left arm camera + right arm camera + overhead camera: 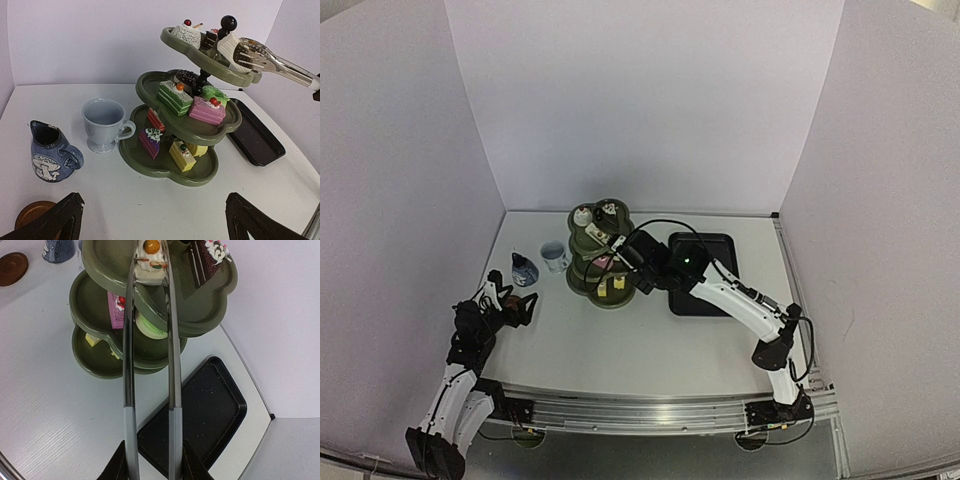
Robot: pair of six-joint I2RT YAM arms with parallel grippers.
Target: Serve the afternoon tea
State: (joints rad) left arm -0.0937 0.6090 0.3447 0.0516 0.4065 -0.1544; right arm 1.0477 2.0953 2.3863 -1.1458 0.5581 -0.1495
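Observation:
The dark green three-tier stand [600,262] [170,167] [210,315] carries small colourful cakes on every tier. My right gripper [152,462] [645,268] is shut on the handles of the metal tongs [129,365] [272,61]. The tong tips sit on either side of a white cake [150,267] [231,50] on the top tier. A white cup [103,122] [554,256] and a small blue jug [50,152] [524,270] stand left of the stand. My left gripper [154,202] [515,305] hangs open and holds nothing, low over the table. A brown coaster [32,212] [12,267] lies by its left finger.
A black rectangular tray [705,275] [255,135] [210,410] lies right of the stand, under my right arm. White walls close in the table at the back and on both sides.

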